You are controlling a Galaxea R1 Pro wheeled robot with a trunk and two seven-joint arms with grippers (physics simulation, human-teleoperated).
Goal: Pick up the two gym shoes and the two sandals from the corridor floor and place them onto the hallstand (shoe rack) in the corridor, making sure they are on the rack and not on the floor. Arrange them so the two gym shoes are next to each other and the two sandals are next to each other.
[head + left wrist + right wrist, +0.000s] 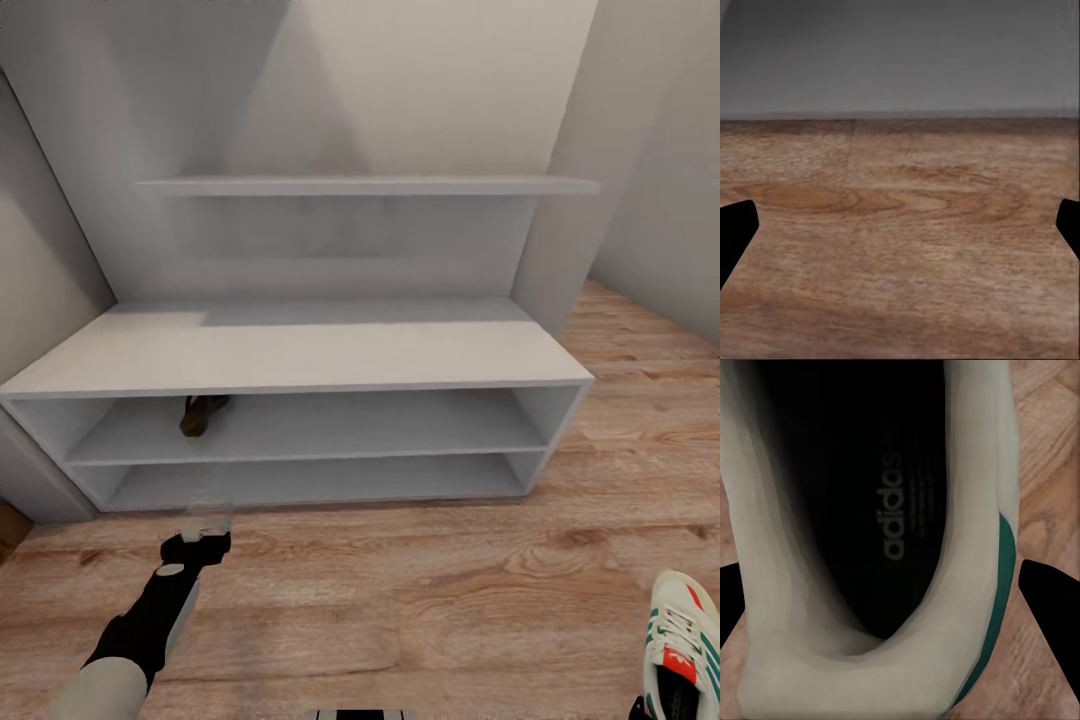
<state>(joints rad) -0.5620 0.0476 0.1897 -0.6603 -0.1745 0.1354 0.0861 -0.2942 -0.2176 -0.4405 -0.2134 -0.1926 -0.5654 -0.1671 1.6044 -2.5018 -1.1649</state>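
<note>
Left gripper (900, 225) spread wide, empty, over floor (400, 600) just before rack (300, 355). Right fingers (1054, 607) flank shoe (870, 547) heel; grip cannot tell. One sandal (200, 413) on upper low shelf, beyond left fingers

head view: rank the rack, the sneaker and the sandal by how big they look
1. rack, largest by far.
2. sneaker, cut off by the picture's edge and nearer the camera, so it looks bigger.
3. sandal, smallest, partly hidden under the bench top.
</note>
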